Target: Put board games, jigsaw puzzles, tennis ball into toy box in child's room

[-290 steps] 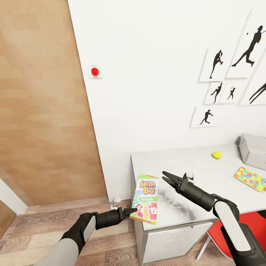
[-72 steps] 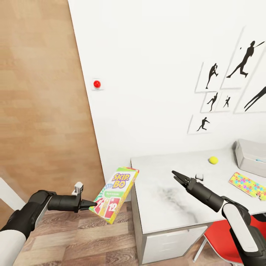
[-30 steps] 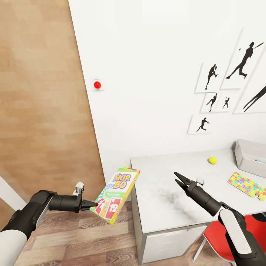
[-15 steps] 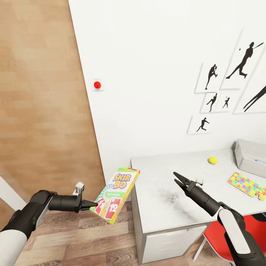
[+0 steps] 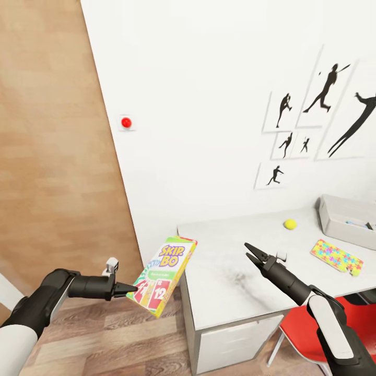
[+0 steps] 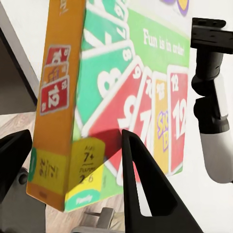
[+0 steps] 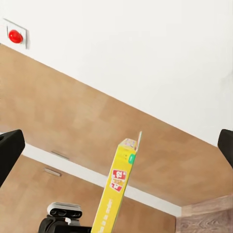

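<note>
Counted one Skip-Bo board game (image 5: 163,272), one tennis ball (image 5: 290,224), one jigsaw puzzle (image 5: 336,255), one toy box (image 5: 334,216). Game pinched by left tool (image 5: 130,287) just off the bench (image 5: 230,271) corner, long axis tilted up toward the bench. Right tool (image 5: 249,252) spread over the bench.

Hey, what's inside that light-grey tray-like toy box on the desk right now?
Inside the light-grey toy box, something small with blue and dark parts shows near its right end; its near wall hides the rest of the floor.

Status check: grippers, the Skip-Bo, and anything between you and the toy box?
Left gripper shut on Skip-Bo, held off the table edge. Right gripper open, empty, over table. Toy box far right; ball and puzzle lie before it.
</note>
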Robot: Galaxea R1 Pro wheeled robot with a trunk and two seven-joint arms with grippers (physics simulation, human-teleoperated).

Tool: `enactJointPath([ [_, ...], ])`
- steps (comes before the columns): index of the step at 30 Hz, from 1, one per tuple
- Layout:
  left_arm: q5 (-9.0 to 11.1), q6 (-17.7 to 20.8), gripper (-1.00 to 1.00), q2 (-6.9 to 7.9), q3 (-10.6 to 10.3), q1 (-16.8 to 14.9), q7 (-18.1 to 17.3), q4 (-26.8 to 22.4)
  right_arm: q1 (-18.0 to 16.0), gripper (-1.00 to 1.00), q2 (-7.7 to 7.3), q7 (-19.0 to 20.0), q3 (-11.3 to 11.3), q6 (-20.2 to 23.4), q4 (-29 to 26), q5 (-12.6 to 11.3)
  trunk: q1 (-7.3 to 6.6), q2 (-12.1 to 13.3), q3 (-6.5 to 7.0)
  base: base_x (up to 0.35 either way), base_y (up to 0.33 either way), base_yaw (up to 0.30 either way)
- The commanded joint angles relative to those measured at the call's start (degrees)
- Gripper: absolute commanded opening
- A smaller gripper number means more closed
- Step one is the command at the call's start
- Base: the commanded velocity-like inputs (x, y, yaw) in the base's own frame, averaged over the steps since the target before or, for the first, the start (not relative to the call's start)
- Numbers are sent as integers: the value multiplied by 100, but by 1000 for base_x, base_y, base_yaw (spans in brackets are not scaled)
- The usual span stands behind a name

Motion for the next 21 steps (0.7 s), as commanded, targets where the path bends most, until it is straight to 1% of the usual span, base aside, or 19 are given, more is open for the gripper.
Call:
enactJointPath([
  [1,2,49,-100,7,-15,-5,-24,-3,-5,100,1,2,-6,38,0,-23,4,-12,-3,0,0,-25],
  [6,14,41,-100,15,-9,-5,-24,-3,-5,100,5,2,2,32,0,-23,4,-12,43,-46,0,-8],
  [15,21,40,-100,15,-8,-5,-24,-3,-5,100,6,2,18,23,0,-15,4,-12,128,-199,0,9],
  [21,24,40,-100,12,-8,-5,-24,-3,-5,100,6,2,18,23,0,-14,4,-12,184,-32,0,74],
])
